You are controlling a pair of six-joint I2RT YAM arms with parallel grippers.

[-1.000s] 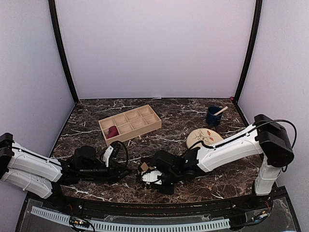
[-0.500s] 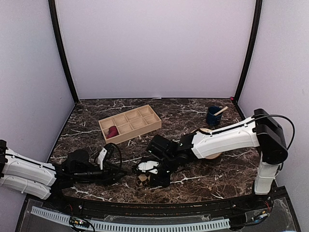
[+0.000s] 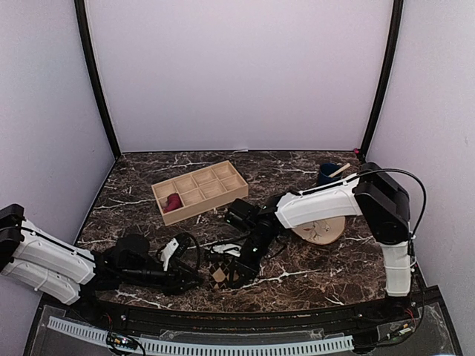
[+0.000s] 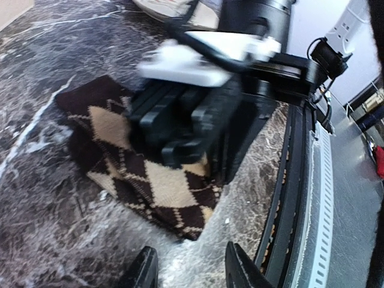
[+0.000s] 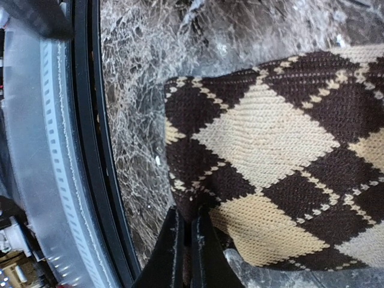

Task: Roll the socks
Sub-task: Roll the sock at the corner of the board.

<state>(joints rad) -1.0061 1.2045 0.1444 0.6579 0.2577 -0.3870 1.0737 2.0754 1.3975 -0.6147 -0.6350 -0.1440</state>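
A brown and cream argyle sock [image 3: 220,271] lies flat on the marble table near the front edge; it also shows in the left wrist view [image 4: 150,180] and the right wrist view [image 5: 276,156]. My right gripper [image 3: 234,271] is on the sock, and in its wrist view [image 5: 187,240] its fingers are shut on the sock's edge. My left gripper [image 3: 189,272] is just left of the sock, and in its wrist view [image 4: 187,270] it is open and empty, a little short of the sock's corner.
A wooden divided tray [image 3: 199,190] holding a dark red rolled item [image 3: 174,202] stands at the back left. A round wooden plate [image 3: 320,225] and a blue cup [image 3: 328,178] are at the right. The table's black front rail [image 4: 288,198] is close to the sock.
My right arm has swung its elbow back and turned so the gripper reaches toward the front edge. That gripper is still shut. My left gripper has shifted slightly toward the front edge.
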